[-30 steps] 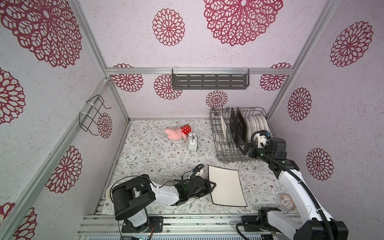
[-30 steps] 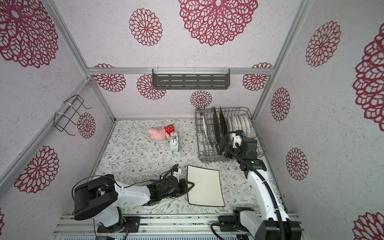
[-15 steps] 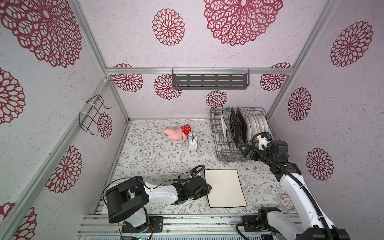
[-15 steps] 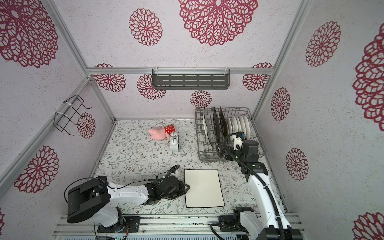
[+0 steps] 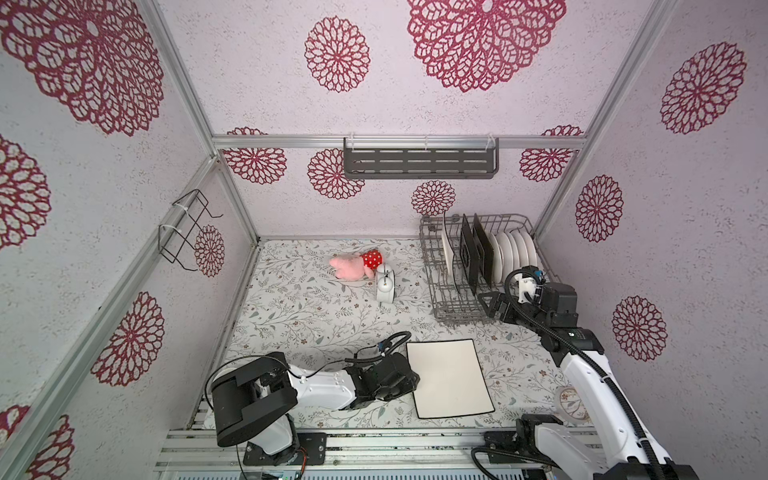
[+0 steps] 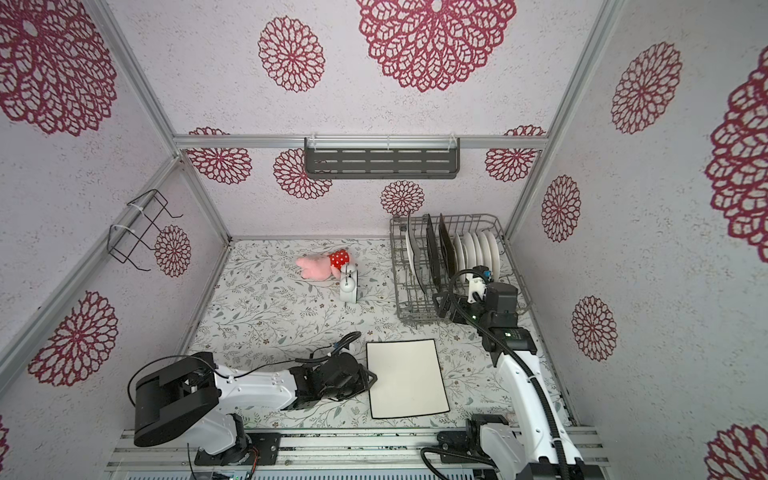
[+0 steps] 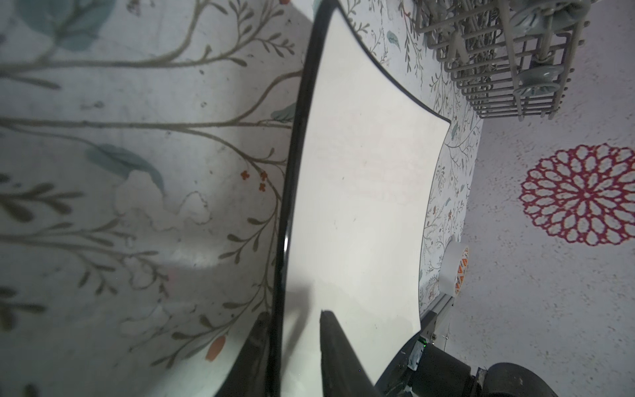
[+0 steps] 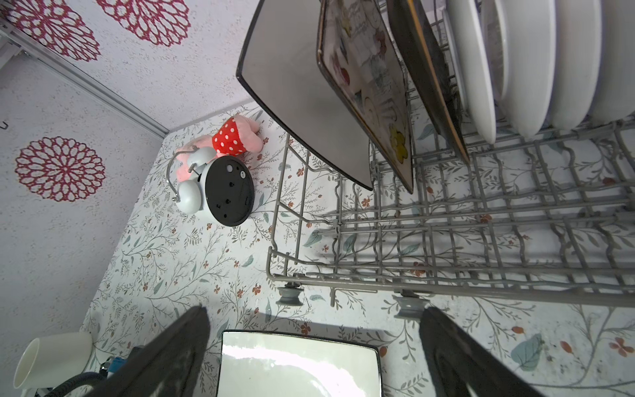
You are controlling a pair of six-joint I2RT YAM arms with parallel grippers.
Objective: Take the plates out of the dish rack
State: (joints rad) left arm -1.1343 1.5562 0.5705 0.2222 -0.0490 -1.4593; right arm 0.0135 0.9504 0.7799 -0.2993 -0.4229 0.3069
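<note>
Found one large white black-rimmed plate (image 5: pixel 451 378) lying flat on the floral table (image 5: pixel 311 316), near the front edge and well apart from the dish rack (image 5: pixel 457 316); judged a sensible landing spot, out of both arms' way and with bare cloth around it for more. Saw the left gripper (image 5: pixel 411 380) low at that plate's left edge, and in the left wrist view (image 7: pixel 293 314) noted fingers astride the black rim, one outside it, one above the white face with a gap below; read as jaws slightly parted, clamping nothing, with the plate's weight on the table. Saw the right gripper (image 5: pixel 492 305) poised at the rack's front corner, spread wide and empty in the right wrist view (image 8: pixel 316 309), presumably opened that far to take a plate edge-on. Counted the remaining load upright between the tines at the rack's back: another white rectangular plate (image 5: pixel 446 249), two dark square plates (image 5: pixel 467 253), one of them cream and flowered on its face (image 8: pixel 371 86), then a row of round white plates (image 5: pixel 511 249). Took the upright slotting as the reason for a pinch from the rim rather than from above. Left the alarm clock (image 5: pixel 385 284) and pink plush toy (image 5: pixel 353 266) out of it, being well to the rack's left.
</note>
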